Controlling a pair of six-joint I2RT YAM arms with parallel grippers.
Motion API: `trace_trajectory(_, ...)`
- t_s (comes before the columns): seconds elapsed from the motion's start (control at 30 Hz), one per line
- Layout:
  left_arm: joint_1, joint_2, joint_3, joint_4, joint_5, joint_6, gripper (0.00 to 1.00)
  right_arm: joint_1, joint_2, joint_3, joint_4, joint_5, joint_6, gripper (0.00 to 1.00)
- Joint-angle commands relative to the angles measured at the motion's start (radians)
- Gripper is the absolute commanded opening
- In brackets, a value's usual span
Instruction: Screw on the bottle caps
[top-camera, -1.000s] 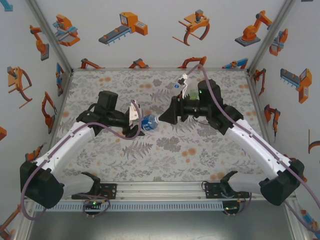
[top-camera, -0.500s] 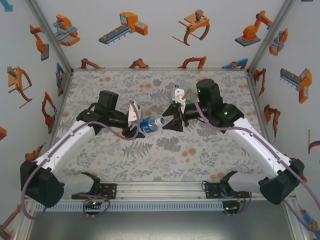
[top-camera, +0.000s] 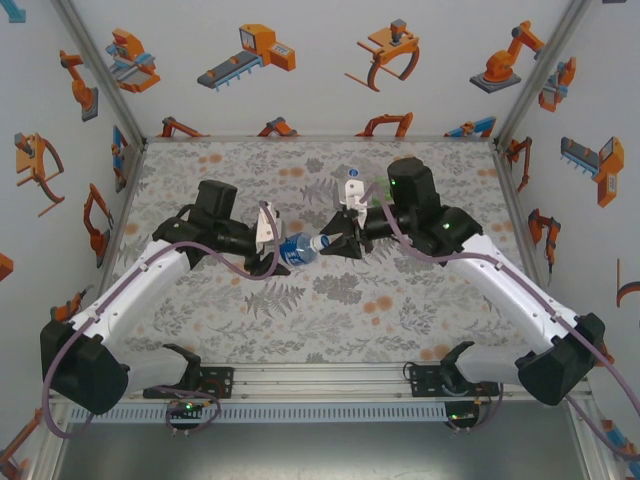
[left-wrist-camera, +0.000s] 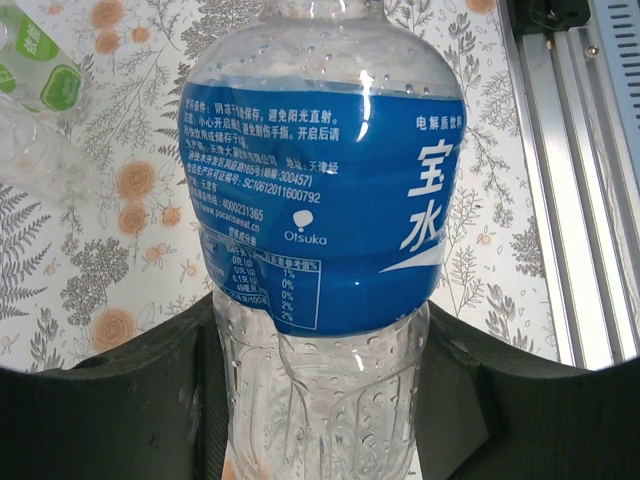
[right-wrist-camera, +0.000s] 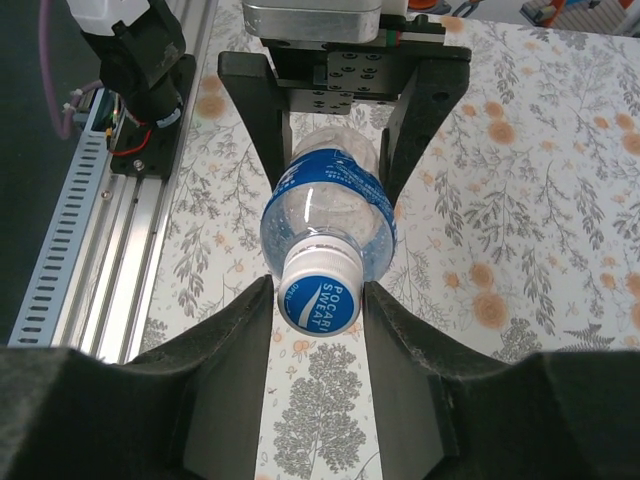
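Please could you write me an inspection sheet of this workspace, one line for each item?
Surface: floral table cover, no spill seen.
Job's things: blue-label bottle held level above the cover, white cap on its mouth; green-label bottle and clear bottle on the cover, partly cut off.
Clutter: nothing seen.
Grippers: left gripper shut on the blue-label bottle; right gripper, jaws flanking the cap, contact unclear.
Cables: purple cable along each arm.
Surroundings: walls with orange robot pictures; aluminium rail at near edge.

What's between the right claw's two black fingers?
The bottle cap, sitting on the blue-label bottle; the right wrist view shows it.
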Motion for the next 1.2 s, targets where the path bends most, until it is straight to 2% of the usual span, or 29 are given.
trace_trajectory(0.0,-0.004,0.002,0.028,-0.02,0.043,0.011,0.0,0.01,0.004,-0.016,0.033,-0.013,-0.01,0.39)
trace_trajectory(0.1,-0.006,0.003,0.029,-0.02,0.043,0.01,0.0,0.016,0.0,-0.02,0.031,0.0,0.001,0.3)
trace_trajectory(0.17,-0.005,0.002,0.03,-0.02,0.034,0.006,0.0,0.017,-0.006,-0.029,0.044,0.015,0.038,0.19)
trace_trajectory(0.27,-0.006,0.006,0.034,-0.019,0.02,0.0,0.0,0.019,-0.018,-0.058,0.115,0.064,0.232,0.02)
trace_trajectory(0.4,-0.006,0.003,0.033,-0.019,0.004,-0.001,0.0,0.02,-0.03,-0.111,0.25,0.25,0.757,0.0)
trace_trajectory(0.6,-0.006,0.011,0.036,-0.017,-0.005,-0.004,0.0,0.021,0.0,-0.153,0.286,0.398,1.56,0.0)
trace_trajectory(0.7,-0.006,0.016,0.037,-0.016,-0.006,-0.006,0.0,0.024,0.018,-0.151,0.194,0.453,1.772,0.0)
trace_trajectory(0.77,-0.006,0.019,0.039,-0.015,-0.003,-0.007,0.0,0.024,0.013,-0.152,0.195,0.482,1.778,0.0)
trace_trajectory(0.9,-0.006,0.024,0.037,-0.013,-0.003,-0.006,0.0,0.022,0.002,-0.137,0.205,0.512,1.659,0.0)
trace_trajectory(0.93,-0.006,0.024,0.038,-0.013,-0.003,-0.007,0.0,0.019,0.004,-0.129,0.205,0.499,1.621,0.05)
trace_trajectory(1.07,-0.006,0.023,0.033,-0.014,-0.005,0.0,0.0,0.001,-0.001,-0.058,0.143,0.445,1.319,0.44)
trace_trajectory(1.1,-0.005,0.024,0.034,-0.014,-0.003,0.001,0.0,-0.005,-0.001,-0.04,0.122,0.411,1.212,0.5)
trace_trajectory(1.17,-0.006,0.025,0.037,-0.014,-0.001,0.0,0.0,-0.011,-0.007,-0.002,0.068,0.365,0.999,0.53)
